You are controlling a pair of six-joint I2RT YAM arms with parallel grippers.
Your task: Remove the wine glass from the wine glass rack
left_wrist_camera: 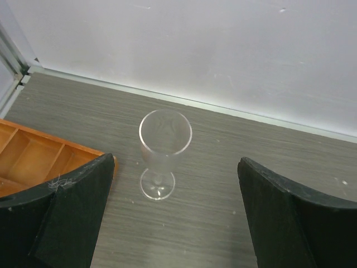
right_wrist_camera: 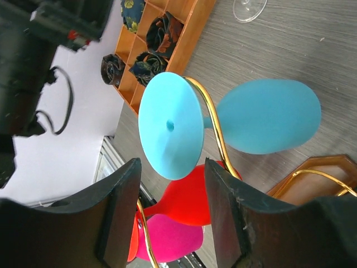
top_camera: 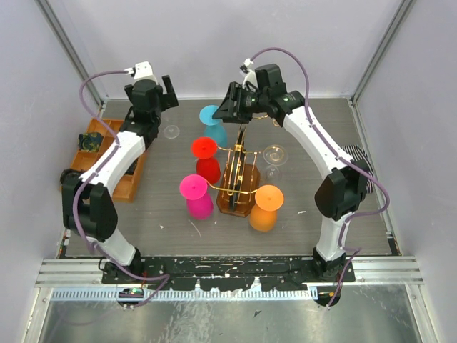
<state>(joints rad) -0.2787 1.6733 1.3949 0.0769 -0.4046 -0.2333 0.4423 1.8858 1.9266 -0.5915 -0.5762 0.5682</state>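
The wine glass rack (top_camera: 238, 187), gold wire on an angular brown base, stands mid-table with several coloured glasses hanging upside down. A blue wine glass (top_camera: 211, 116) hangs at its far end. In the right wrist view its round foot (right_wrist_camera: 170, 125) sits on a gold hook arm (right_wrist_camera: 215, 125), bowl (right_wrist_camera: 268, 123) beyond. My right gripper (right_wrist_camera: 172, 167) straddles the foot's lower rim, fingers (right_wrist_camera: 120, 212) close on both sides, a thin gap showing at the right one. My left gripper (left_wrist_camera: 175, 167) hangs wide open over a clear glass (left_wrist_camera: 163, 151) standing on the table.
Red (top_camera: 205, 148), pink (top_camera: 193, 188) and orange (top_camera: 269, 198) glasses hang from the rack, a clear one (top_camera: 275, 153) on its right side. A wooden compartment tray (top_camera: 107, 153) with dark rolled items lies at the left. Walls enclose the table.
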